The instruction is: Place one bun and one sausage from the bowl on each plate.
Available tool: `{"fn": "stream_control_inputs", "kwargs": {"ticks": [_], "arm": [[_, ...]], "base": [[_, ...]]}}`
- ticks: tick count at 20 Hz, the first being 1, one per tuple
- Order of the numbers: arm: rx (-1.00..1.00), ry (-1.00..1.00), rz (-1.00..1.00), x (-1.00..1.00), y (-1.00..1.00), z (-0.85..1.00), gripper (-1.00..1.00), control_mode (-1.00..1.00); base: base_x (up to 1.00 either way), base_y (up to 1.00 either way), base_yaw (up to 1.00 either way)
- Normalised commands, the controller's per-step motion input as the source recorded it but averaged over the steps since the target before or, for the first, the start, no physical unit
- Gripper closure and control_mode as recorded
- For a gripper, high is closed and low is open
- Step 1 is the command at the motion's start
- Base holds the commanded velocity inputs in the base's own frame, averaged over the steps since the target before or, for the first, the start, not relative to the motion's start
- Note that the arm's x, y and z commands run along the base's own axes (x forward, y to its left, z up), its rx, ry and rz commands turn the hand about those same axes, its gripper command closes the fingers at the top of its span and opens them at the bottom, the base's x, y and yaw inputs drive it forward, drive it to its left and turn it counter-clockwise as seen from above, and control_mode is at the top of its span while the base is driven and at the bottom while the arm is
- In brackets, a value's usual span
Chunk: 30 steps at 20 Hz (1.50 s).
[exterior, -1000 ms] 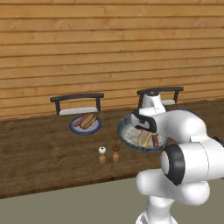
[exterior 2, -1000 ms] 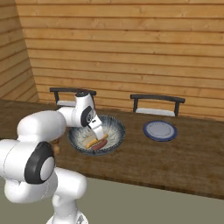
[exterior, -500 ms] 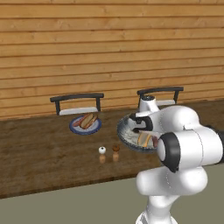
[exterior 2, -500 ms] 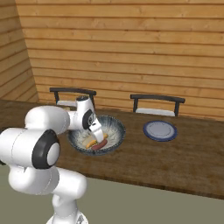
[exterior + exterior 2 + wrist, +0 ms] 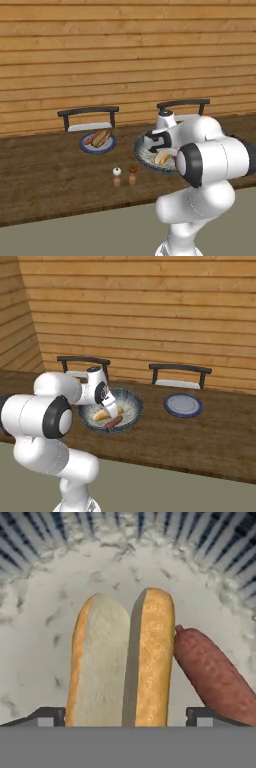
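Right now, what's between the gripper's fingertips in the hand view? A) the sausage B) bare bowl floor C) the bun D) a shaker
C: the split bun lies lengthwise between the two fingertips of the gripper, with the sausage off to one side, touching the bun, inside the bowl.

The dark wooden tabletop (image 5: pixel 200 441) carries the wide striped bowl (image 5: pixel 131 401), a blue plate (image 5: pixel 183 405) well to one side of it, another plate (image 5: pixel 98 147) opposite, and two small shakers (image 5: pixel 124 176) near the front edge.
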Motion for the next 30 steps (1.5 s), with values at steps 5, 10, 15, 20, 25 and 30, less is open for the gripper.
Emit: {"fn": "stream_control_inputs", "kwargs": {"ticks": [5, 10, 15, 20, 25, 30], "arm": [[0.00, -0.01, 0.00, -0.06, -0.06, 0.02, 1.00, -1.00], [0.03, -0.38, -0.01, -0.45, -0.65, 0.79, 1.00, -1.00], [0.10, -0.46, -0.10, -0.10, -0.88, 1.00, 1.00, -1.00], [0.00, -0.14, -0.32, 0.11, -0.99, 1.00, 1.00, -1.00], [0.11, 0.00, -0.24, 0.36, -1.00, 0.20, 1.00, -1.00], [0.21, 0.02, -0.06, 0.07, -1.00, -0.34, 1.00, -1.00]], "base": [[0.00, 0.00, 0.00], [0.00, 0.00, 0.00], [0.00, 0.00, 0.00], [0.00, 0.00, 0.00], [0.00, 0.00, 0.00], [0.00, 0.00, 0.00]]}}
